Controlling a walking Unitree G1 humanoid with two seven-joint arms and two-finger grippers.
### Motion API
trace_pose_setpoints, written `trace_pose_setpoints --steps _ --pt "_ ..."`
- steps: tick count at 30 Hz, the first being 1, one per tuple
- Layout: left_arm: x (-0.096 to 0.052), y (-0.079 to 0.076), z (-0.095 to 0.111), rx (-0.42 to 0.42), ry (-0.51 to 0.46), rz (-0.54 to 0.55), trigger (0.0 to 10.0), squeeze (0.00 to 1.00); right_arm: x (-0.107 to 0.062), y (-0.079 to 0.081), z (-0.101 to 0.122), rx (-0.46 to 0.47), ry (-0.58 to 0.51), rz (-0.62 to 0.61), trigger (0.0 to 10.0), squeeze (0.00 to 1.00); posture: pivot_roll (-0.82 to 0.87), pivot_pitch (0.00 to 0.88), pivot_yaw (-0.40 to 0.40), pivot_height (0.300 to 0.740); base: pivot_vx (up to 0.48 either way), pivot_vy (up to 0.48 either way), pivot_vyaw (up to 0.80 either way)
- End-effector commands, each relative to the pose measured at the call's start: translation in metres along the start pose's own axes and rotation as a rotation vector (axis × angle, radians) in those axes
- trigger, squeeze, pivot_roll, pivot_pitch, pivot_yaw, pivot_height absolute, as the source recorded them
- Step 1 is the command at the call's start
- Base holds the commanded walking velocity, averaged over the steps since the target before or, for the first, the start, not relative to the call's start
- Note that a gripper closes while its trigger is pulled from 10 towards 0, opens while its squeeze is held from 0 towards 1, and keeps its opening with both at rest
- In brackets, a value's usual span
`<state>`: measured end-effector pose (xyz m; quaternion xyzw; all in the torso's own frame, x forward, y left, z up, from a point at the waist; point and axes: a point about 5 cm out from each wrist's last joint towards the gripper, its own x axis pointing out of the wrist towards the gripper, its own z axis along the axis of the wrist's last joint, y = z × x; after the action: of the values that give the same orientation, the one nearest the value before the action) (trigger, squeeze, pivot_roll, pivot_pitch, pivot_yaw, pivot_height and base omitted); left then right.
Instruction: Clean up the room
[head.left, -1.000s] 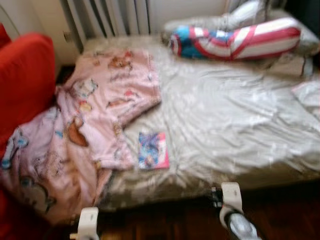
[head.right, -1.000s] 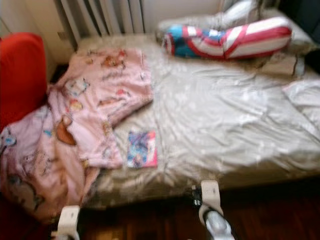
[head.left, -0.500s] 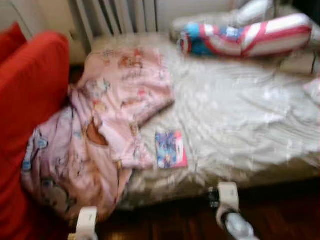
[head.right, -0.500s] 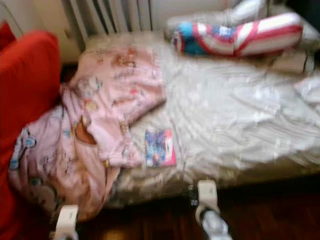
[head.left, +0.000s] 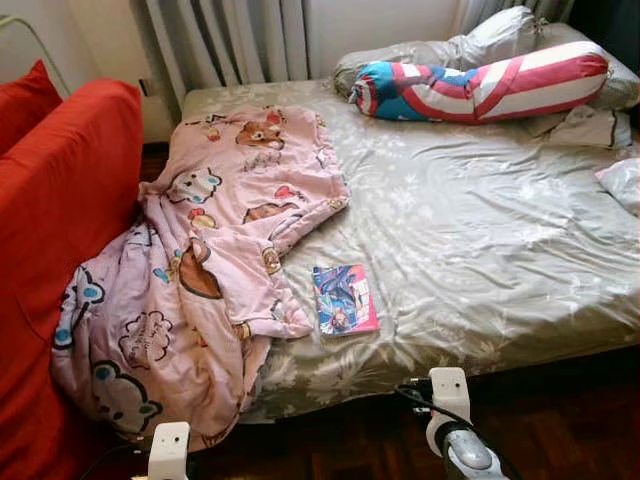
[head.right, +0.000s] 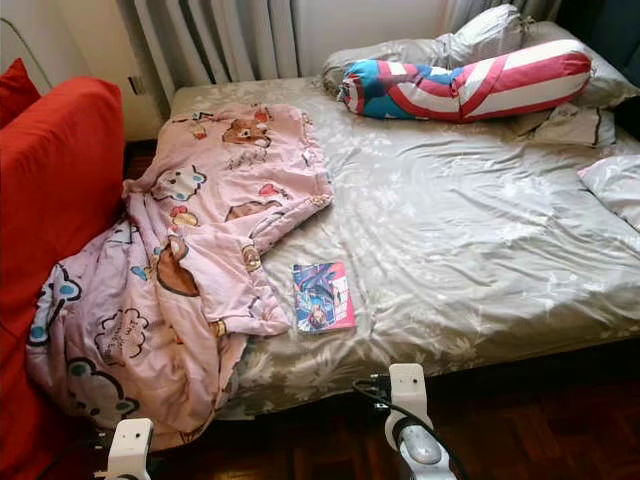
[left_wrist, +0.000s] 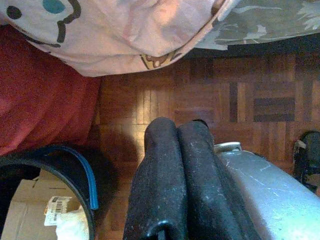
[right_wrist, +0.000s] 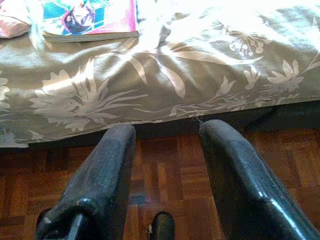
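A pink cartoon-print blanket (head.left: 210, 260) lies crumpled over the left part of the bed (head.left: 480, 250) and hangs off its front corner. A thin colourful magazine (head.left: 345, 298) lies flat on the grey leaf-print sheet near the front edge, just right of the blanket. My right gripper (right_wrist: 167, 131) is open and empty, low over the parquet in front of the bed edge, below the magazine (right_wrist: 90, 20). My left gripper (left_wrist: 177, 129) is shut on nothing, low over the floor under the hanging blanket corner (left_wrist: 125, 35). Both wrists (head.left: 168, 450) (head.left: 448, 395) show at the bottom of the eye views.
A red sofa (head.left: 60, 230) stands against the bed's left side. A red, white and blue bolster (head.left: 480, 85) and grey pillows (head.left: 500, 35) lie at the bed's head. A black bin with a blue rim (left_wrist: 75, 175) sits on the parquet (left_wrist: 240, 100) by my left gripper.
The head camera swung and has now steadied, so the picture is sharp. Blanket, magazine and pillows lie where they were. Both arms still hang low in front of the bed.
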<state>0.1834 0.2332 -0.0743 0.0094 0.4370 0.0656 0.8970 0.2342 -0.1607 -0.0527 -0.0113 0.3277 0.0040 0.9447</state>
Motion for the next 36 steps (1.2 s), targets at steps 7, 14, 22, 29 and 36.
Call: trace_pose_setpoints --steps 7,14,22,29,36 --pt "0.0 -0.001 -0.004 -0.005 0.021 -0.004 10.0 0.0 0.001 0.0 0.001 0.008 0.002 0.0 10.0 0.0 -0.11 0.053 0.034 0.74 0.0 0.0 0.0" --pt "0.001 -0.002 0.001 -0.004 0.01 -0.005 10.0 0.0 0.001 -0.003 0.004 0.032 -0.002 -0.02 10.0 0.0 -0.11 0.046 0.033 0.74 0.0 0.0 0.0" --pt "0.001 -0.001 0.002 -0.004 0.009 -0.009 10.0 0.0 0.002 0.004 0.002 -0.009 0.013 0.004 10.0 0.0 -0.1 0.069 0.036 0.74 0.0 0.0 0.1" --pt "0.001 0.0 0.001 -0.004 0.01 -0.007 10.0 0.0 0.002 0.008 0.003 -0.023 0.006 0.018 10.0 0.0 -0.1 0.08 0.038 0.74 0.0 0.0 0.78" --pt "0.0 0.0 0.0 0.002 0.015 -0.011 10.0 0.0 0.003 0.009 0.007 -0.007 -0.013 0.019 10.0 0.0 -0.1 0.083 0.037 0.74 0.0 0.0 0.0"
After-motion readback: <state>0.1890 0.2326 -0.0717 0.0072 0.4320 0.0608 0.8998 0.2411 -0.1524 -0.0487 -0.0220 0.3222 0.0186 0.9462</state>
